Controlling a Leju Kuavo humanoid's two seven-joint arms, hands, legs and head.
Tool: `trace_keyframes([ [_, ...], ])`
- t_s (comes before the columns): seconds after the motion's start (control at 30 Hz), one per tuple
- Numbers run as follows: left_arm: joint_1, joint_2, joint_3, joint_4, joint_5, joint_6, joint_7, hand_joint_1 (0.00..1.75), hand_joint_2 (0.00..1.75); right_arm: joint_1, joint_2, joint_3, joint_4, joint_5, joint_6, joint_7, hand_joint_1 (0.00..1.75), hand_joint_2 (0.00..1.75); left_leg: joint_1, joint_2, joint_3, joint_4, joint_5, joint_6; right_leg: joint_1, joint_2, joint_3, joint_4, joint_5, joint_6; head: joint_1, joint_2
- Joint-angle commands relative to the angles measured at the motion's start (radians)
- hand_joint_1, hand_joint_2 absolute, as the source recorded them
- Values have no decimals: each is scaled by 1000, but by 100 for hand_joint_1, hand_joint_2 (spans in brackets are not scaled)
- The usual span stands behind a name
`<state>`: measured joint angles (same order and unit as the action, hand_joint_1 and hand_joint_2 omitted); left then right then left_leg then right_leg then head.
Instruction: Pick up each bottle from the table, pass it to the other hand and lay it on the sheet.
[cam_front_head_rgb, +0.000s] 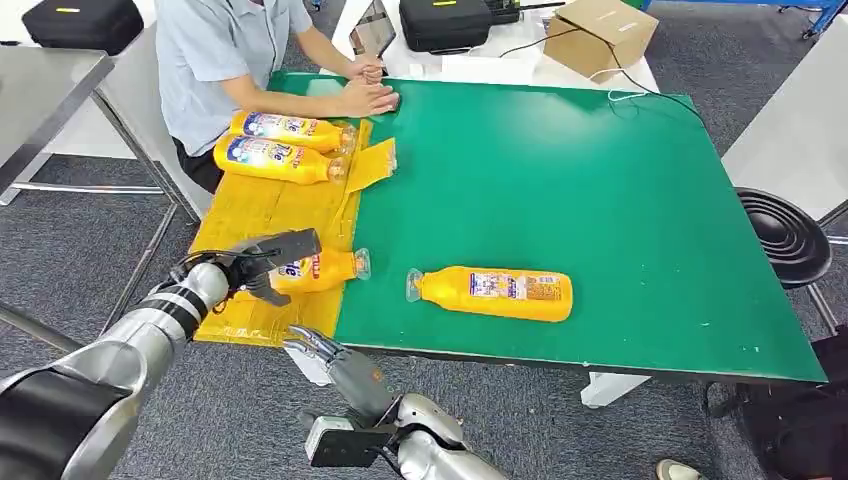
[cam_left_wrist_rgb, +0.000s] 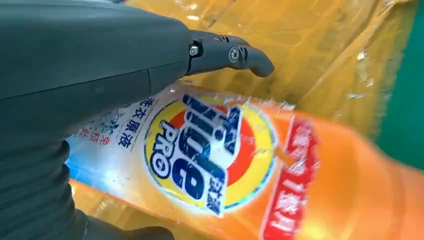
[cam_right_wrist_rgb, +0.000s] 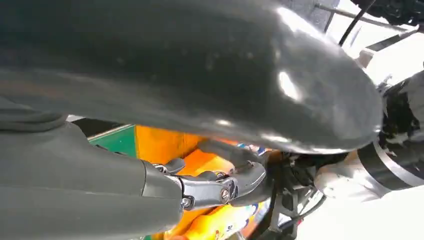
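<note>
Head view: left hand (cam_front_head_rgb: 268, 262) fingers open over a bottle (cam_front_head_rgb: 322, 270) beside two bottles (cam_front_head_rgb: 285, 146); right hand (cam_front_head_rgb: 335, 362) fingers apart.

Four orange detergent bottles with blue-and-white labels lie on their sides. Two (cam_front_head_rgb: 290, 130) (cam_front_head_rgb: 275, 160) rest side by side at the far end of the yellow sheet (cam_front_head_rgb: 255, 210). A third bottle (cam_front_head_rgb: 322, 270) lies at the sheet's near edge, cap toward the green mat. The fourth (cam_front_head_rgb: 492, 293) lies on the mat, well apart from the sheet.

Grey carpet floor (cam_front_head_rgb: 60, 250); black round stool (cam_front_head_rgb: 790, 235) beside table.
</note>
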<state>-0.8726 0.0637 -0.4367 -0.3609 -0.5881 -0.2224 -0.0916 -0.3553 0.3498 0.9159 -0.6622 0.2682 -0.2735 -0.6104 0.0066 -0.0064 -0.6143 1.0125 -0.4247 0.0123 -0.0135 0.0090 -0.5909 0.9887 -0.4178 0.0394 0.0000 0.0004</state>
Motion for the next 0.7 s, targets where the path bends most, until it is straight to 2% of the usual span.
trace_keyframes([
  [0.03, -19, 24, 171, -24, 164, -43, -107, 0, 175, -27, -1, 12, 72, 2, -11, -11, 0, 0, 0, 1, 1, 0, -1, 0, 1, 0, 1, 0, 0, -1, 0, 0],
  [0.17, -29, 42, 232, -115, 287, -65, -167, 0, 175, -18, -3, -6, 78, 30, -3, -18, 0, 0, 1, 1, 1, 0, -1, 0, 1, 0, 2, 0, -1, -1, 0, 0],
  [0.33, -18, 58, 253, -181, 359, -112, -179, 0, 175, -13, -3, -12, 75, 40, -4, -22, 0, 0, 1, 0, 2, 0, -1, 0, 1, -1, 2, 0, -1, -1, 0, 0],
  [0.43, -9, 81, 243, -211, 378, -139, -184, 0, 175, -9, -6, -16, 73, 43, -6, -22, 0, 0, 1, 2, 1, 0, -1, 0, 1, 1, 1, 0, 0, -1, 0, 0],
  [0.6, -8, 84, 242, -216, 381, -141, -183, 0, 175, -9, -6, -16, 73, 43, -5, -23, 0, 0, 1, 1, 2, -1, -1, 0, 1, 0, 2, 0, -1, -1, 0, 0],
  [0.7, 34, 114, 221, -317, 442, -137, -213, 0, 175, 2, -10, -40, 70, 50, -16, -26, 0, 0, 1, 1, 2, -1, -1, 0, 1, 0, 2, -1, -1, -1, 0, 0],
])
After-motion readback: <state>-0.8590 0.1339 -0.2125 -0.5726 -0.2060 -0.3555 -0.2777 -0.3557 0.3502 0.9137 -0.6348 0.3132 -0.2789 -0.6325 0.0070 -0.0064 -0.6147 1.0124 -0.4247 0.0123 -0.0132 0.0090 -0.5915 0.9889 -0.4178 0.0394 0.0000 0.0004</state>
